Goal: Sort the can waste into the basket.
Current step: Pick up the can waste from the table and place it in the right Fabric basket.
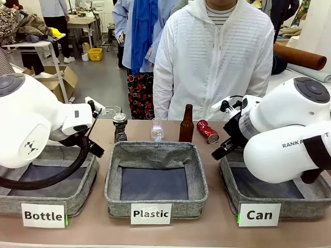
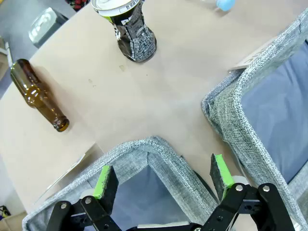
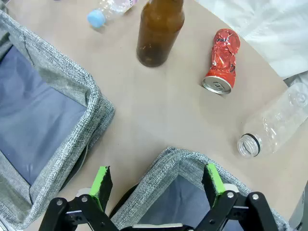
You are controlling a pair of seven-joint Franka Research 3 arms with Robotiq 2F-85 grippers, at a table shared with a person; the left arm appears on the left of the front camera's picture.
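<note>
A crushed red can (image 1: 208, 131) lies on the table behind the grey basket labelled "Can" (image 1: 243, 194); the right wrist view shows it (image 3: 222, 60) beyond that basket's corner (image 3: 179, 163). A dark crushed can (image 1: 120, 127) stands upright behind the gap between the other two baskets, also at the top of the left wrist view (image 2: 134, 30). My right gripper (image 1: 223, 150) (image 3: 156, 183) hovers open over the Can basket's back left corner, holding nothing. My left gripper (image 1: 96, 150) (image 2: 163, 180) is open and empty above the corner of the "Bottle" basket (image 2: 144, 154).
The "Plastic" basket (image 1: 155, 199) sits in the middle and the "Bottle" basket (image 1: 31, 194) at the left. A brown bottle (image 1: 186, 124) stands upright, another (image 2: 38, 94) lies flat. Clear plastic bottles (image 1: 157, 129) (image 3: 276, 120) lie on the table. A person in white (image 1: 217, 57) stands at the far edge.
</note>
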